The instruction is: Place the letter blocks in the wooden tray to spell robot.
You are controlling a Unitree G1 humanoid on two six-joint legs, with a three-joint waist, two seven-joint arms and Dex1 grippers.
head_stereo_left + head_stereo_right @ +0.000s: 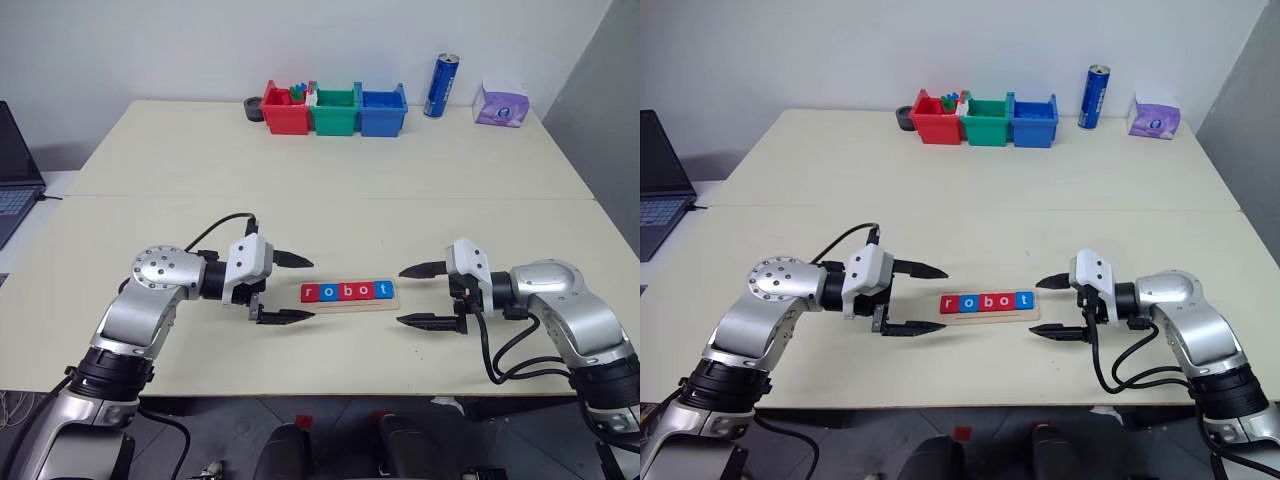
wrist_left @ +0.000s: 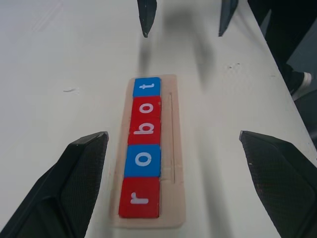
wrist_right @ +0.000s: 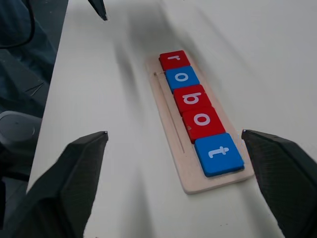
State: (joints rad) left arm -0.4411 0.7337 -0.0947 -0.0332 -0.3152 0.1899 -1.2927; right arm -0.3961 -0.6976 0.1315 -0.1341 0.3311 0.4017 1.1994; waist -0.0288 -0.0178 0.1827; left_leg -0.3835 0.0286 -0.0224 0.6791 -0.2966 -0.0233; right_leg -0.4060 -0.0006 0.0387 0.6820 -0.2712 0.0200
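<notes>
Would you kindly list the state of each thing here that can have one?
Letter blocks: all five in a row on the tray, spelling robot.
Wooden tray: flat on the table, holding the blocks.
Left gripper: open, empty.
Right gripper: open, empty.
Blue can: upright.

Red-blue letter blocks (image 1: 347,291) — white letters

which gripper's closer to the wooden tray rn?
Left, narrowly. The left gripper sits just off the r end of the wooden tray; the right gripper is slightly farther off the t end.
</notes>
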